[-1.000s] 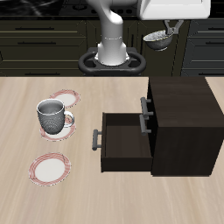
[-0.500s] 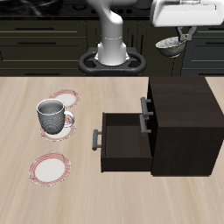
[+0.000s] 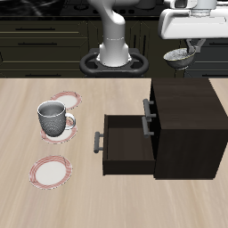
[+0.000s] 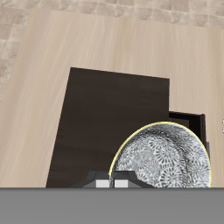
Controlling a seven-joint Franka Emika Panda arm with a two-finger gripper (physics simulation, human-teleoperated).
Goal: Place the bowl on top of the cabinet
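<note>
Since the earlier frames the bowl (image 3: 179, 58) has been carried sideways and lower, and is now held in the air above the back part of the cabinet (image 3: 183, 125), not touching its top. It is gripped at its rim by the jaws of the gripper (image 3: 188, 47), closed on it. From the wrist, the bowl (image 4: 164, 158) is seen with its grey patterned inside up, over the cabinet's dark top (image 4: 105, 122). One drawer (image 3: 125, 142) is pulled out toward the mug (image 3: 53, 118), which is set on a red-rimmed plate (image 3: 57, 130). Two more plates (image 3: 64, 99) (image 3: 51, 170) are laid on the tabletop (image 3: 27, 196).
</note>
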